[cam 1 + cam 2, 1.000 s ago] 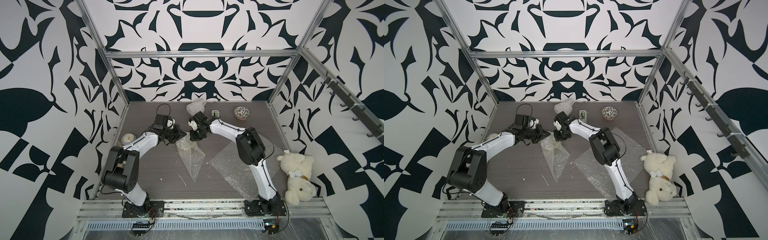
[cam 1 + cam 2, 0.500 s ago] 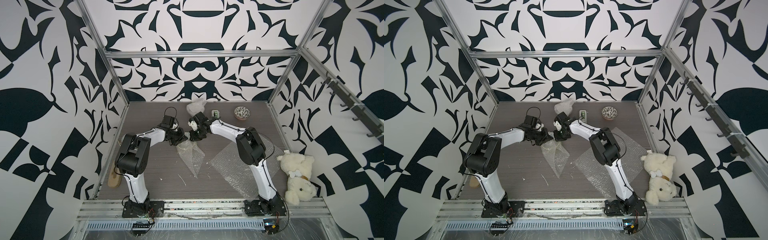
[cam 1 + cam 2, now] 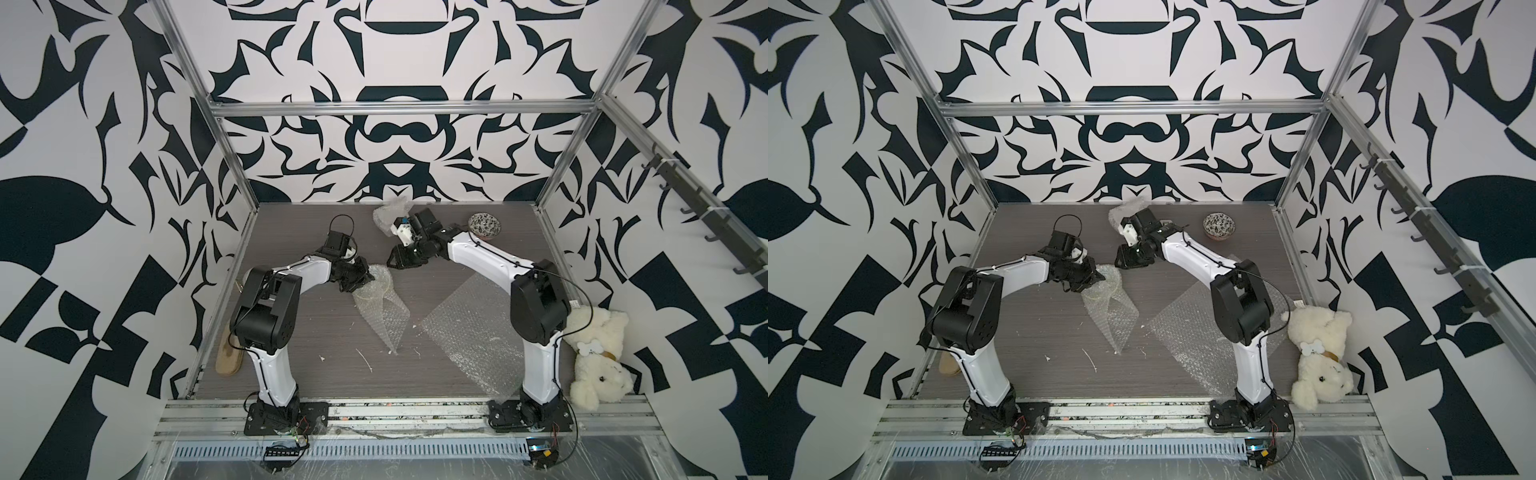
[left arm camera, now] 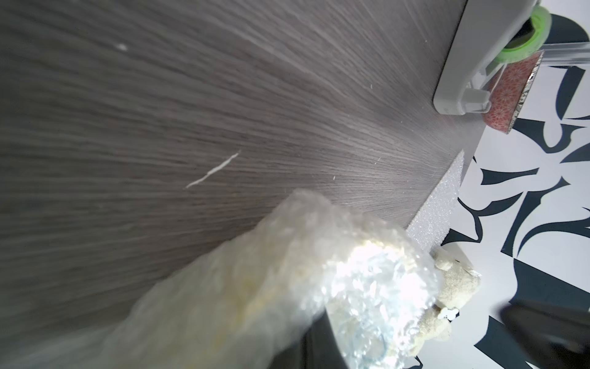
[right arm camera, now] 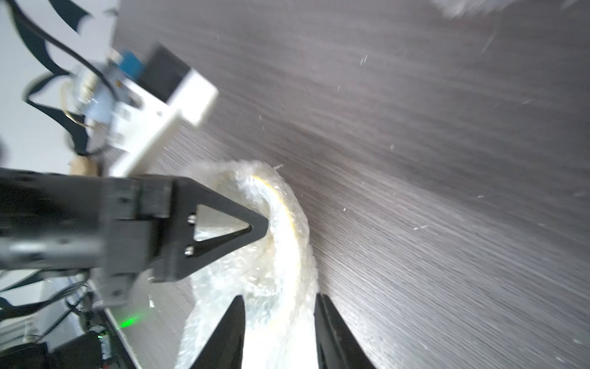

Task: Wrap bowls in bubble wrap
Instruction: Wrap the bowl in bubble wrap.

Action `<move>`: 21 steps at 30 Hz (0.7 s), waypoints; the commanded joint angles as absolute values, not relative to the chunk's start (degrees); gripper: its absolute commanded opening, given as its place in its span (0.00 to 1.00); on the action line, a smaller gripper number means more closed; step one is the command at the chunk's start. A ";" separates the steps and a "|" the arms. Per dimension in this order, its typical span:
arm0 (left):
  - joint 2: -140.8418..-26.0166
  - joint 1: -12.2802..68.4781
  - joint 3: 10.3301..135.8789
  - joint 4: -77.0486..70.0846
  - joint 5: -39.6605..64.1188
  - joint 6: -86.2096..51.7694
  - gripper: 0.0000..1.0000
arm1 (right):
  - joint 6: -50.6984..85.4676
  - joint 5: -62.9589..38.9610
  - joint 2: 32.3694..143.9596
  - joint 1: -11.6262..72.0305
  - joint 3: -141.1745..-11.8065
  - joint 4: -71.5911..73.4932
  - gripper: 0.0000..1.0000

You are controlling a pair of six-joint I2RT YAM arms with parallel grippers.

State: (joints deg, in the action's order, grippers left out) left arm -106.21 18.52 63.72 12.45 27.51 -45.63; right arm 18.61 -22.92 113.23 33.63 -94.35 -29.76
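A flat bubble wrap sheet [image 3: 469,328] lies at the table's [image 3: 311,332] four o'clock. Mid-table, the left gripper [image 3: 360,278] has its jaws closed on the wrap bundle [image 3: 386,316] round a bowl [image 3: 380,282]. The right gripper [image 3: 395,262], jaws open, hovers at its one o'clock, with the floral bowl [image 3: 484,226] beyond.

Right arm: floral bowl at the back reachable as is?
Probably yes. The floral bowl sits uncovered just behind the right forearm, nothing between them, and the right tool stands open; the arm must fold back.

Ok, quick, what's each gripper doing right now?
Left gripper: shut, pinching the bubble wrap.
Right gripper: open, jaws apart with the wrap showing between them, not pinched.
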 commanded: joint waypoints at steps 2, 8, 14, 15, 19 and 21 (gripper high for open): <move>-106.44 18.84 66.47 16.52 25.76 -44.22 0.01 | 15.96 -25.29 111.18 34.69 -93.11 -29.70 0.42; -107.00 19.07 67.59 17.40 25.64 -43.60 0.02 | 9.92 -24.26 113.46 39.49 -97.78 -34.05 0.48; -107.22 19.15 68.76 17.45 26.00 -43.81 0.02 | 8.39 -24.18 118.22 40.82 -101.17 -36.49 0.45; -107.19 19.15 69.02 17.55 26.00 -43.86 0.02 | 8.35 -24.10 118.82 41.02 -101.50 -36.60 0.44; -107.42 19.20 70.13 18.34 26.05 -43.55 0.03 | 8.13 -23.49 121.14 41.30 -103.20 -37.54 0.36; -107.15 19.14 70.48 18.76 26.02 -43.51 0.03 | 8.30 -22.63 121.62 41.31 -103.50 -37.39 0.27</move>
